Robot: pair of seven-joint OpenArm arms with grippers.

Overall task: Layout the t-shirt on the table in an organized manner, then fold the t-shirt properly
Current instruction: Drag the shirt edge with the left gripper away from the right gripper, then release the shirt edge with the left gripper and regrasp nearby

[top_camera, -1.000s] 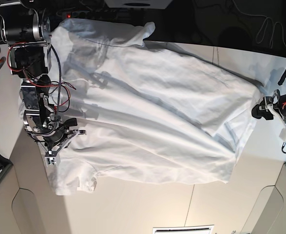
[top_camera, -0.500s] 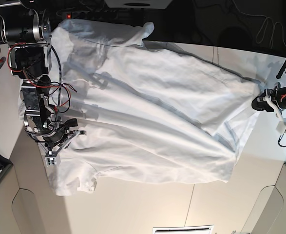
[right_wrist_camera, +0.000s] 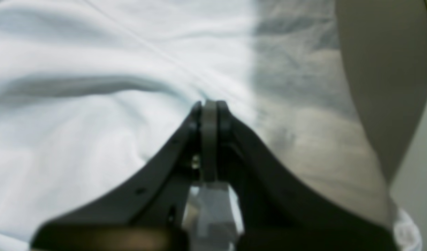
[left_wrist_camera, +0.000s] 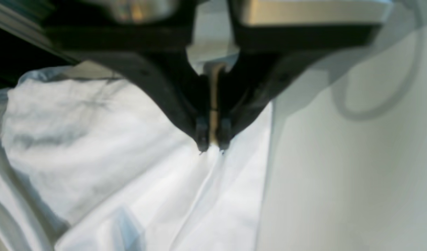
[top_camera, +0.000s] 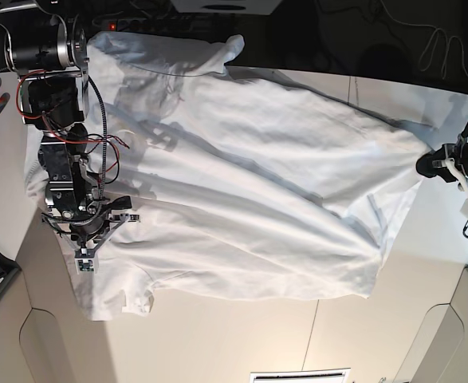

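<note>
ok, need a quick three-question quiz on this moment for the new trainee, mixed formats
1. True or false: the jaws of the left gripper and the right gripper stand wide open.
2. In the base view, the left gripper sits at: A) the right edge of the t-shirt; B) its lower left corner; C) its middle.
3. Short answer: does the t-shirt lie smooth or creased?

Key: 1 false, both are shut on the cloth. 2 A. 3 creased, with long ridges running across it.
</note>
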